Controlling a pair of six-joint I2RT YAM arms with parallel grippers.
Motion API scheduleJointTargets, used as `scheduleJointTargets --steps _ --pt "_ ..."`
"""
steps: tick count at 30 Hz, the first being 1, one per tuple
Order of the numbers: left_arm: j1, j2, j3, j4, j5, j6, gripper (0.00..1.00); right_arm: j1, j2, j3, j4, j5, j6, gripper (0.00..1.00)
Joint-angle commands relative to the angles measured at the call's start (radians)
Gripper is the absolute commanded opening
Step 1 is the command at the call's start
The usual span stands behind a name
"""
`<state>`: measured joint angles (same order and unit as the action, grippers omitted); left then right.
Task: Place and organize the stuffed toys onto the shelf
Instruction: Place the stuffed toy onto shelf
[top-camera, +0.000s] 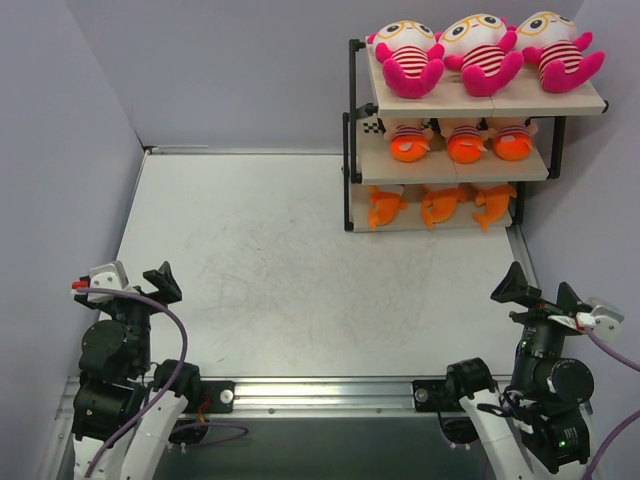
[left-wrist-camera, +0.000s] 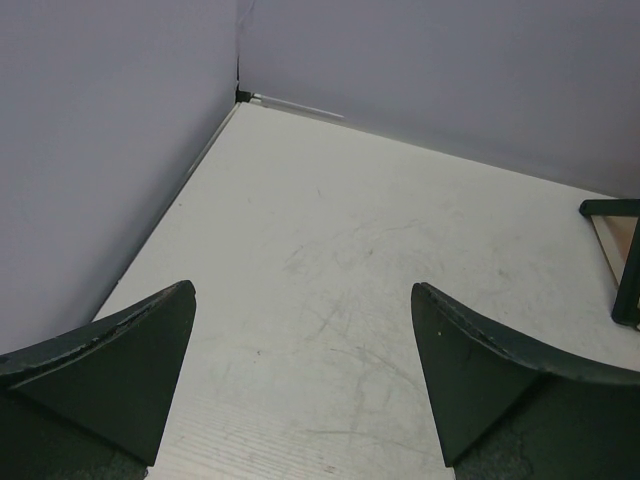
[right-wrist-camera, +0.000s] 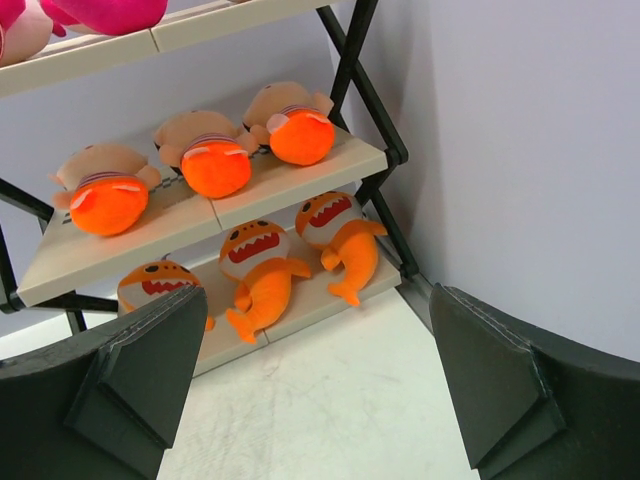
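The shelf (top-camera: 356, 130) stands at the far right of the table. Three pink-limbed toys with yellow-rimmed glasses (top-camera: 478, 50) sit on its top board. Three striped orange dolls (top-camera: 463, 140) lie on the middle board, also in the right wrist view (right-wrist-camera: 205, 152). Three orange sharks (top-camera: 436, 207) lie on the bottom board, also in the right wrist view (right-wrist-camera: 258, 268). My left gripper (top-camera: 150, 285) is open and empty at the near left. My right gripper (top-camera: 538, 290) is open and empty at the near right, well short of the shelf.
Purple walls enclose the table on the left, back and right. A metal rail (top-camera: 320, 395) runs along the near edge between the arm bases. A corner of the shelf frame (left-wrist-camera: 620, 260) shows at the right of the left wrist view.
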<state>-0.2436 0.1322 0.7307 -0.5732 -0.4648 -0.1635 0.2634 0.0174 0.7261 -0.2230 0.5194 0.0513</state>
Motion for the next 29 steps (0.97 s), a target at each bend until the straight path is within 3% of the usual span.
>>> scheduleJointTargets --steps 1,29 --pt "0.0 0.038 0.001 0.032 -0.011 0.002 0.97 0.011 -0.011 -0.016 0.05 0.039 -0.002 0.99" --pt "0.004 0.052 -0.013 0.047 -0.015 0.016 0.97 0.011 -0.013 -0.044 0.068 0.048 -0.013 0.99"
